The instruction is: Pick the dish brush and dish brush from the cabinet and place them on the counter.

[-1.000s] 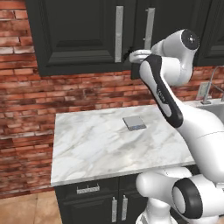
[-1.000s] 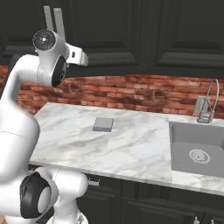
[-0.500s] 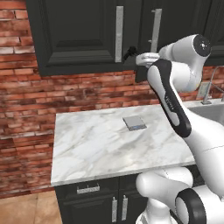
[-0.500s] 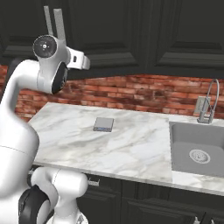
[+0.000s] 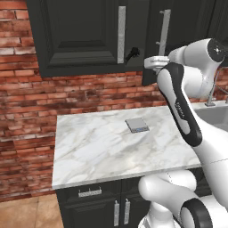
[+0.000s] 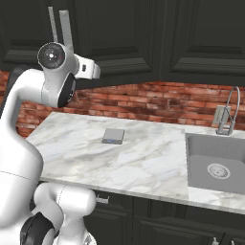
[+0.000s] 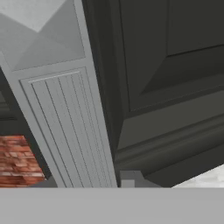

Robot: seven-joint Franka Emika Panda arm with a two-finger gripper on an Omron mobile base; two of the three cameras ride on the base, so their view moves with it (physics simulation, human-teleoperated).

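Jaws: state unclear; gripper (image 5: 132, 54) up at cabinet (image 5: 84, 35), close against silver bar handle (image 5: 121, 34) of right door, near its lower end. Handle (image 7: 65, 118) looms large in hand view. Cabinet doors shut; brushes not visible. Grey pad (image 5: 136, 125) on counter (image 5: 93, 151), toward back edge. Sink (image 6: 217, 167) at right.

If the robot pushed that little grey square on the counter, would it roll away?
Probably not. The pad lies flat and thin on the counter, so it would likely slide, not roll or tip. It looks small, so probably light.
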